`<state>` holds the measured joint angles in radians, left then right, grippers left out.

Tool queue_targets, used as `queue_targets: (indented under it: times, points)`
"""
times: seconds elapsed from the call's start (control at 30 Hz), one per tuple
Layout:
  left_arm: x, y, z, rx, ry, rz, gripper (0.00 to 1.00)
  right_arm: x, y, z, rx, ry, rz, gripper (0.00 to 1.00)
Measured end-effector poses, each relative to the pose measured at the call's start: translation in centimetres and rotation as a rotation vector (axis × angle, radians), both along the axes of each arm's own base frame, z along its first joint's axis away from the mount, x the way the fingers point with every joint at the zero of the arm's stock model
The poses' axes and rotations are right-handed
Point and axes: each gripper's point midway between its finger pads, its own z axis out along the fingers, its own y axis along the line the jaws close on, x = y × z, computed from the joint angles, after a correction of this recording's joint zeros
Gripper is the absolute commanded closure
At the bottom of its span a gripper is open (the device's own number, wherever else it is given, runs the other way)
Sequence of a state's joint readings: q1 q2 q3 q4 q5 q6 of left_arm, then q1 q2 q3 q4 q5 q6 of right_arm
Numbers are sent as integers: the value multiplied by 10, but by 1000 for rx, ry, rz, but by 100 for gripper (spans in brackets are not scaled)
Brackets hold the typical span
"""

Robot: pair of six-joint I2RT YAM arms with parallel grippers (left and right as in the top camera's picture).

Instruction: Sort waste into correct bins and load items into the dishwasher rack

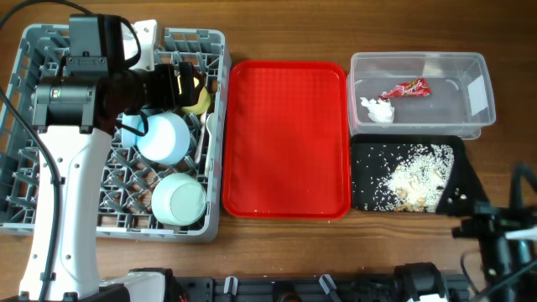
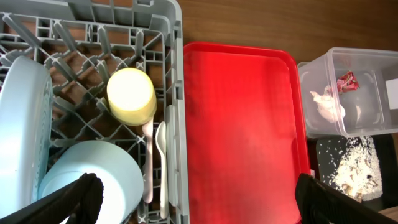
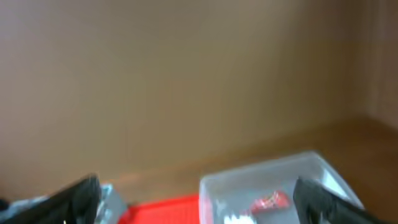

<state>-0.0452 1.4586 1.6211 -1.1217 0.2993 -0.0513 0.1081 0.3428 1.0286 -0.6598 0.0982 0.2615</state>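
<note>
A bare wooden table (image 1: pixel 285 33) carried the whole scene, with a grey pegged dishwasher rack (image 1: pixel 197 38) at its left end, a red serving tray (image 1: pixel 285 138) beside it in the middle and two bins at the right. The red tray lay with nothing on it.

In the clear tub (image 1: pixel 419 57) at the far right sat the red snack wrapper (image 1: pixel 407 88) and, just beside it, the crumpled white napkin (image 1: pixel 377 110). The black tray (image 1: pixel 367 164), directly in front of the tub, held the loose rice scraps (image 1: pixel 415 180), heaped toward its right half.

The rack held the dishes. A light blue bowl (image 1: pixel 164 137) sat near its centre, with a pale green bowl (image 1: pixel 179 200) in front of it. The left wrist view showed a light blue plate (image 2: pixel 22 130) standing on edge at the left, a yellow cup (image 2: pixel 131 95) among the pegs, and a white spoon (image 2: pixel 161 146) and fork (image 2: pixel 148 162) lying side by side along the rack's right wall.

The left gripper (image 2: pixel 198 180) hung above the rack's right side, its black fingers (image 2: pixel 84 196) spread wide and holding nothing. The right gripper (image 3: pixel 196 186) was above the table's right edge, close to the bins, its fingers likewise wide apart and empty, its blurred camera view facing a plain wall.
</note>
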Motion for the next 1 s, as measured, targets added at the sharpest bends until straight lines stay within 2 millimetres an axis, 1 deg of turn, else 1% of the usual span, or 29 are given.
queue_targets:
  times: [0.07, 0.1, 0.17, 0.23, 0.33, 0.47, 0.67, 0.77, 0.87, 1.0]
  points:
    - [0, 0, 0, 0, 0, 0, 0, 9, 9, -2, -42, -95, 41, 0]
    - [0, 0, 0, 0, 0, 0, 0, 13, 15, -5, -68, -168, 72, 0]
    - [0, 0, 0, 0, -1, 0, 0, 18, 23, -13, -93, -237, 107, 0]
    - [0, 0, 0, 0, -1, 0, 0, 23, 31, -28, -115, -301, 144, 0]
    - [0, 0, 0, 1, 0, 0, 0, 32, 40, -56, -133, -332, 186, 0]
    - [0, 0, 0, 0, 0, 0, 0, 43, 47, -94, -140, -322, 218, 0]
    - [0, 0, 0, 0, 0, 0, 0, 56, 50, -142, -141, -280, 232, 0]
    - [0, 0, 0, 0, 0, 0, 0, 61, 51, -158, -141, -248, 235, 0]
    - [0, 0, 0, 0, 0, 0, 0, 65, 51, -176, -140, -193, 239, 0]
    - [0, 0, 0, 0, 0, 0, 0, 71, 52, -212, -139, -75, 248, 0]
